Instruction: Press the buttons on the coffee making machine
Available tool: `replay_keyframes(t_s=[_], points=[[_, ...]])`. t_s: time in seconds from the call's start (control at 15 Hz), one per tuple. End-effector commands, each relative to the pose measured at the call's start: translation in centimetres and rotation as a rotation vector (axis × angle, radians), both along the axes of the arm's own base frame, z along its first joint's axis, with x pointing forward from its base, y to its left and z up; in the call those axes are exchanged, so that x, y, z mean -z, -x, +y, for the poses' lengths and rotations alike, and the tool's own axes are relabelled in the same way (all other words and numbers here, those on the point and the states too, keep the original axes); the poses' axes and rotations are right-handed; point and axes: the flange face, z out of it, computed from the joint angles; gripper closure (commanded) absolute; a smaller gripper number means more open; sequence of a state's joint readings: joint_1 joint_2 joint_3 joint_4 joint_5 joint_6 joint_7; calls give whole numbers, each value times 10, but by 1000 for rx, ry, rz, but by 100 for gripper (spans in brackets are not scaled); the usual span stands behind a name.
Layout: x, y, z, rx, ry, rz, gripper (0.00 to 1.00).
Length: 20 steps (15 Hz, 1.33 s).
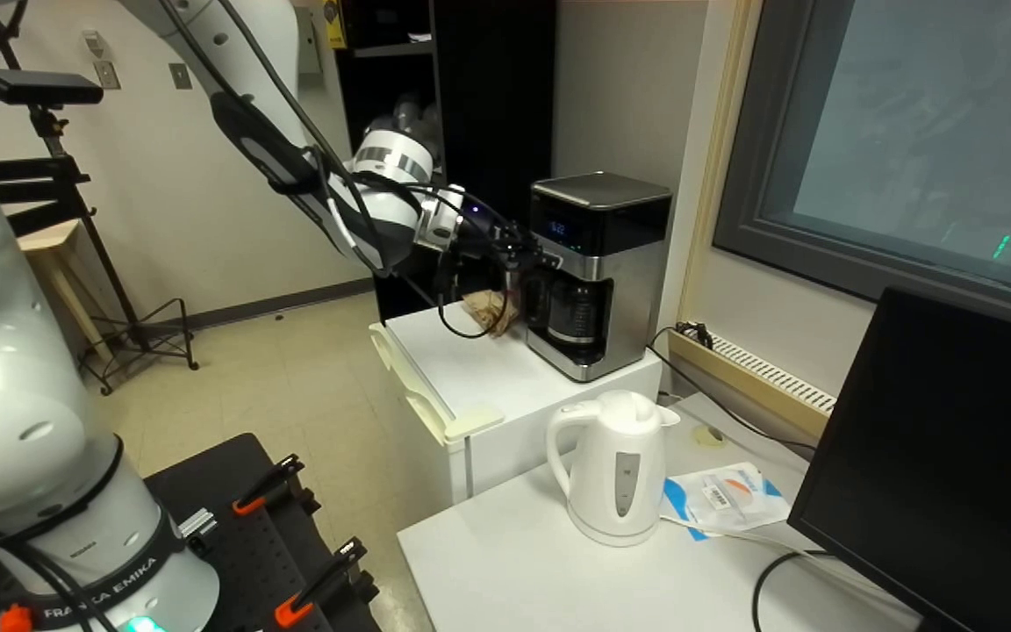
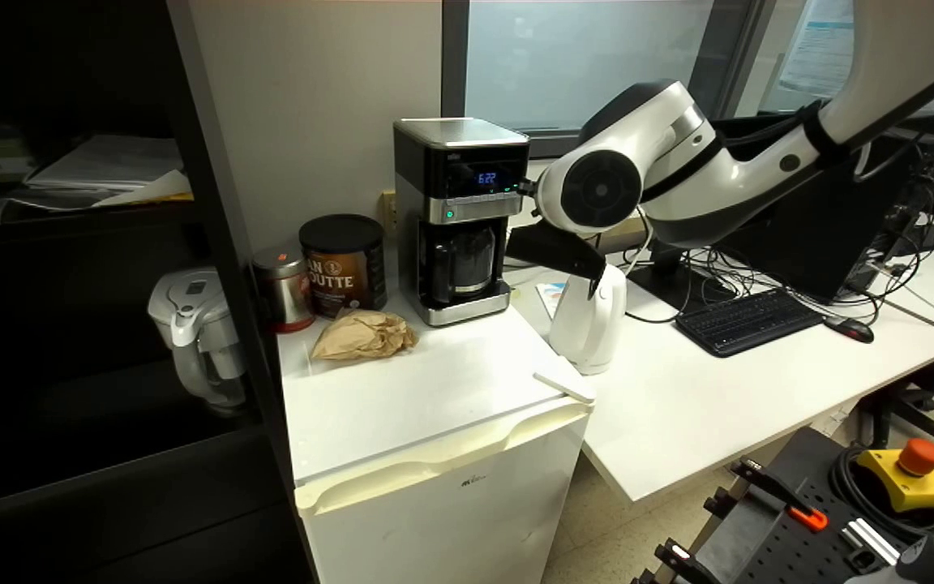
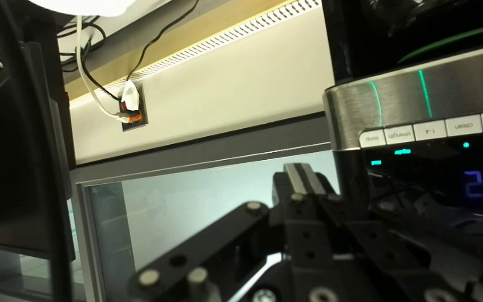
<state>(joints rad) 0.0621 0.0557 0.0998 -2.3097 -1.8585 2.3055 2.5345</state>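
The black and silver coffee making machine (image 1: pixel 637 303) stands on a white mini fridge, its dark glass carafe (image 1: pixel 572 312) inside. It also shows in an exterior view (image 2: pixel 475 211), its blue display lit at 6:22 and a green light below. In the wrist view, the machine (image 3: pixel 455 90) is upside down at the right, with a row of buttons (image 3: pixel 430 129) labelled temp, strength, 1-4, clean and set. My gripper (image 3: pixel 304 179) is shut and empty, its fingertips appearing just beside the panel's edge near the temp button. I cannot tell whether they touch the machine.
A white kettle (image 1: pixel 618 474) stands on the desk beside the mini fridge (image 2: pixel 434 397). A brown paper bag (image 2: pixel 363 334), a coffee can (image 2: pixel 345 272) and a metal canister (image 2: pixel 284 288) are beside the machine. A monitor (image 1: pixel 953 456) stands on the desk.
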Motion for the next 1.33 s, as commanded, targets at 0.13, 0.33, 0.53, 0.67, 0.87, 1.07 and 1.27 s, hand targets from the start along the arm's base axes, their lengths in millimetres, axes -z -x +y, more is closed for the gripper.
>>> replay_keyframes(t_s=[0.13,0.33,0.53,0.67,0.87,1.07,1.27], points=[[-4,-6,0,-6,-3,-21,100],[-7,-11,1,-5,-3,-25,100],[-9,-17,2,-5,-5,-28,100],[-9,-21,3,-6,-5,-28,100],[-7,-27,4,-7,-6,-25,100],[-4,-34,6,-7,-6,-20,100],[0,-41,7,-7,-6,-15,100]])
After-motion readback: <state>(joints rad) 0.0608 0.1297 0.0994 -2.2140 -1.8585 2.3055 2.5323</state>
